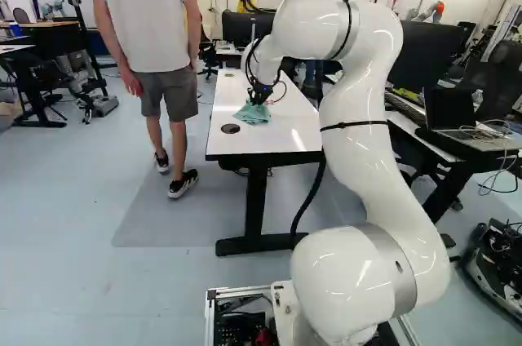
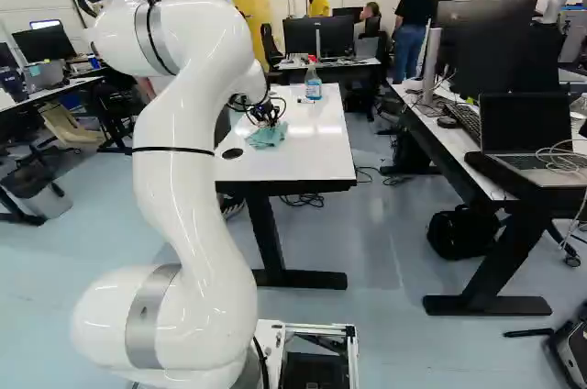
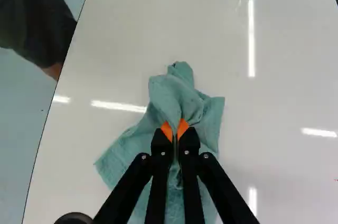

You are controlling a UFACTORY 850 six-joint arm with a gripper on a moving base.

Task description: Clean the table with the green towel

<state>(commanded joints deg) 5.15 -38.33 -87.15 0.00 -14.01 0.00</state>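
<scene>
Over the white table [image 1: 277, 139] my gripper [image 1: 259, 93] reaches down at the green towel [image 1: 253, 113]. In the right base view the towel [image 2: 267, 137] lies crumpled beneath the gripper [image 2: 266, 114], near the table's closer end. The wrist view shows the gripper [image 3: 175, 131] shut on a bunched fold of the towel [image 3: 179, 94], an orange pad on each side of it. The rest of the cloth spreads over the tabletop around and under the fingers.
A spray bottle [image 2: 313, 79] stands farther along the table. A round black grommet [image 1: 231, 128] sits near the table's close edge. A person [image 1: 155, 44] stands close by the table's left side. At the right, another desk [image 2: 440, 137] bears monitors and a laptop.
</scene>
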